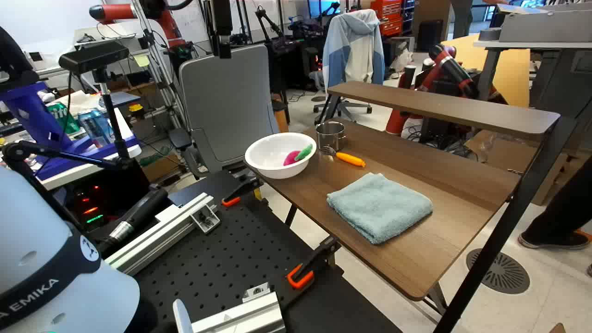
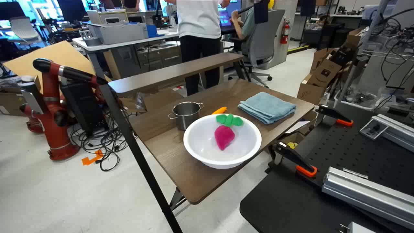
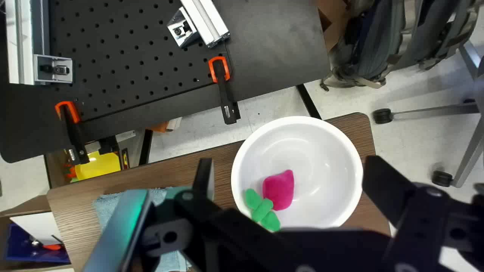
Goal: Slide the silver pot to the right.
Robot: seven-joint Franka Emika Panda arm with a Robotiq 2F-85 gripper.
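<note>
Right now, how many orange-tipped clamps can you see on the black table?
2, both on its edge facing the brown table: one clamp nearer the white bowl, another clamp nearer the blue towel. Others may be hidden.

The shiny, two-handled silver pot [image 2: 185, 119] stands upright on the brown table [image 2: 169, 150]

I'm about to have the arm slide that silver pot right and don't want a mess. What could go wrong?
The orange item lies close to the silver pot, on its right in both exterior views, so the slide may shove it along. The white bowl, also close by, sits near the edge of the table; a stray bump from the open claw could push it off.
</note>
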